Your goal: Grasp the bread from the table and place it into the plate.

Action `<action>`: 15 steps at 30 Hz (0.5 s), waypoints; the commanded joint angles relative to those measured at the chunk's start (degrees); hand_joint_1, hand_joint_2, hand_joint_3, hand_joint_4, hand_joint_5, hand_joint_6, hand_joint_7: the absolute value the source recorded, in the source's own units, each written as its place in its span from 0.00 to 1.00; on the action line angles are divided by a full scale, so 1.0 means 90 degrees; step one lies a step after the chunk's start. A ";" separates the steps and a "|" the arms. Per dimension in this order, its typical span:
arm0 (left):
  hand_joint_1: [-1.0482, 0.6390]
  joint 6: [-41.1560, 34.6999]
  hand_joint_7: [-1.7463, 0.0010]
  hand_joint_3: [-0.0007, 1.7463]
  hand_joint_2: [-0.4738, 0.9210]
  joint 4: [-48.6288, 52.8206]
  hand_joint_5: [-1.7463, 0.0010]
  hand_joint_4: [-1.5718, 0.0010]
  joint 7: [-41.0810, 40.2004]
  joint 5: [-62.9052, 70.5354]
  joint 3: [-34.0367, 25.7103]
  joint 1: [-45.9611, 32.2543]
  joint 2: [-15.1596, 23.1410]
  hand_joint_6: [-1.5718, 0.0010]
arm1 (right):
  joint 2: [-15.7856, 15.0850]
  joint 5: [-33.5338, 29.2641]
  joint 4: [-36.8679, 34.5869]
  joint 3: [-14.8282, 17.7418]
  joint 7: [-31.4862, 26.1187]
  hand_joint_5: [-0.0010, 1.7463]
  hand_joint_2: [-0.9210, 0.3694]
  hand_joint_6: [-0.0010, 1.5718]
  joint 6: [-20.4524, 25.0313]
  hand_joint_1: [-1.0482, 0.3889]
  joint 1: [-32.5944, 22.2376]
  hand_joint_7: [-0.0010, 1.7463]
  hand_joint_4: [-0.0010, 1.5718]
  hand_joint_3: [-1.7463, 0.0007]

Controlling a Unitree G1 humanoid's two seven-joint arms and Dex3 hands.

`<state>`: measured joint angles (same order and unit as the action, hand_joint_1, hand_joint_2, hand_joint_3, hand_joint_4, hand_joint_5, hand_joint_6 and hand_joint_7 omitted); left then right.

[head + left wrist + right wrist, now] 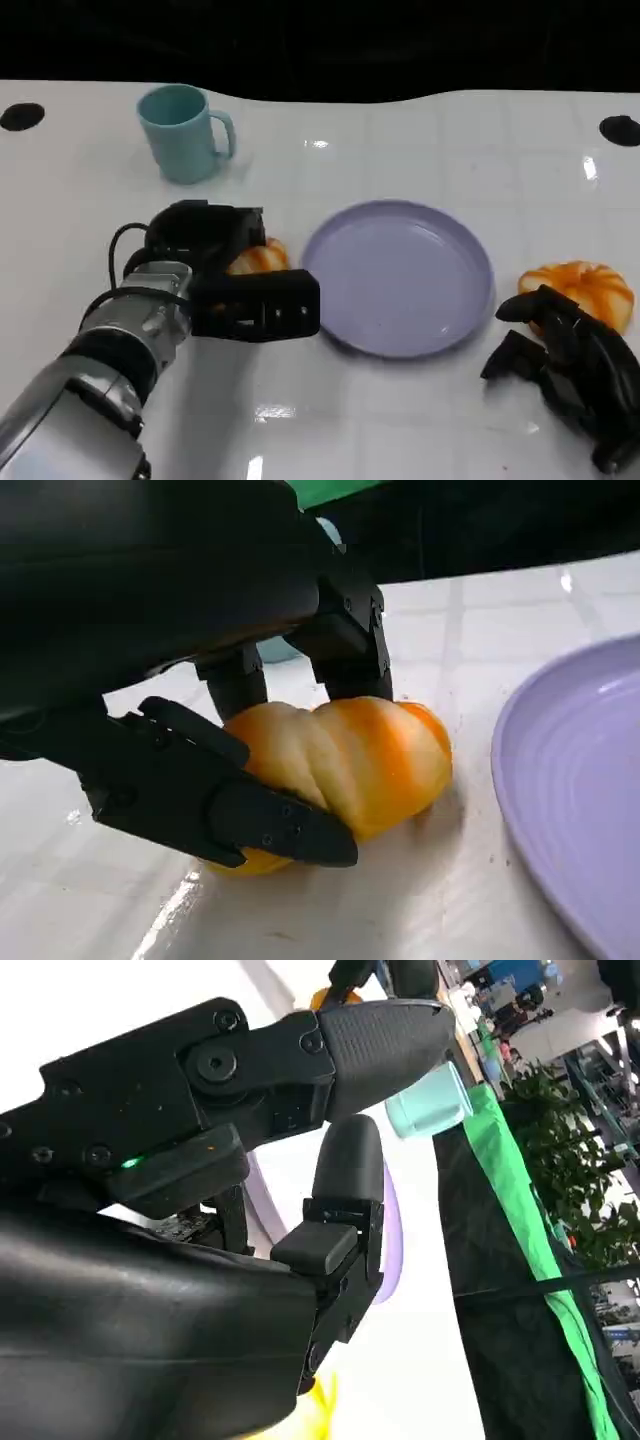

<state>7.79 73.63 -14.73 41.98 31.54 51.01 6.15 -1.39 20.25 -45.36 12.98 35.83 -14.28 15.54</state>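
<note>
Head view gives you the overall layout: the left hand sits on the white counter just left of the lavender plate, and its black fingers are closed around a bread roll. You see only a small orange-brown part of that roll between the fingers; it lies on the counter beside the plate's left rim, not in the plate.

Left wrist view confirms the grip. The bread roll (twisted, glazed, pale yellow to orange) rests on the counter surface with one thick finger pressed along its near side and two fingers bearing on its far side. The plate rim lies near the roll, with a strip of bare counter between them.

Check the right side next. The right hand rests near the lower right edge of the counter with its fingers apart, holding nothing. A second bread roll lies just behind it, to the right of the plate; whether the fingertips touch it you cannot tell. In the right wrist view the fingers are likewise spread.

A light blue mug stands upright at the far left of the counter, well apart from the plate.
</note>
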 commanded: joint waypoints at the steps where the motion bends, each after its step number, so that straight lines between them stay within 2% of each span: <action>1: 0.47 0.0021 0.21 0.25 1.00 -0.0183 0.00 0.56 0.0018 -0.0168 -0.0132 0.0167 0.0135 0.63 | -0.0053 -0.0086 -0.0060 0.0013 -0.0179 0.89 0.00 0.39 0.0021 0.35 -0.0114 0.71 0.42 0.88; 3: 0.48 0.0109 0.06 0.22 0.99 -0.0263 0.00 0.52 -0.0074 -0.0185 -0.0132 0.0174 0.0161 0.66 | -0.0065 -0.0114 -0.0095 -0.0002 -0.0167 0.89 0.00 0.39 -0.0033 0.35 -0.0101 0.71 0.42 0.88; 4: 0.49 0.0136 0.03 0.21 0.99 -0.0327 0.00 0.51 -0.0099 -0.0182 -0.0121 0.0189 0.0173 0.66 | -0.0075 -0.0134 -0.0135 -0.0012 -0.0144 0.89 0.00 0.39 -0.0095 0.35 -0.0090 0.71 0.42 0.88; 7: 0.46 0.0143 0.05 0.20 1.00 -0.0474 0.00 0.51 -0.0163 -0.0153 -0.0096 0.0220 0.0175 0.67 | -0.0084 -0.0139 -0.0200 -0.0022 -0.0115 0.89 0.00 0.39 -0.0172 0.34 -0.0070 0.71 0.42 0.87; 10: 0.49 0.0270 0.08 0.18 1.00 -0.0699 0.00 0.49 -0.0398 -0.0087 -0.0044 0.0249 0.0154 0.63 | -0.0089 -0.0117 -0.0197 -0.0028 -0.0112 0.89 0.00 0.39 -0.0129 0.34 -0.0068 0.72 0.43 0.87; 11: 0.49 0.0326 0.19 0.18 1.00 -0.0749 0.00 0.49 -0.0431 -0.0092 -0.0042 0.0250 0.0155 0.60 | -0.0090 -0.0120 -0.0203 -0.0030 -0.0107 0.89 0.00 0.39 -0.0147 0.35 -0.0070 0.72 0.43 0.87; 12: 0.49 0.0360 0.23 0.18 1.00 -0.0777 0.00 0.49 -0.0448 -0.0099 -0.0042 0.0249 0.0157 0.59 | -0.0089 -0.0123 -0.0208 -0.0031 -0.0103 0.89 0.00 0.39 -0.0164 0.35 -0.0070 0.72 0.43 0.87; 15: 0.50 0.0699 0.25 0.18 1.00 -0.0943 0.00 0.46 -0.0746 -0.0050 0.0004 0.0266 0.0134 0.55 | -0.0082 -0.0090 -0.0293 -0.0003 -0.0078 0.89 0.00 0.40 -0.0187 0.34 -0.0017 0.72 0.43 0.87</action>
<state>11.97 66.67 -18.91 40.78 31.21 51.48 6.59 -1.43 19.63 -46.39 12.61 35.18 -16.49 15.76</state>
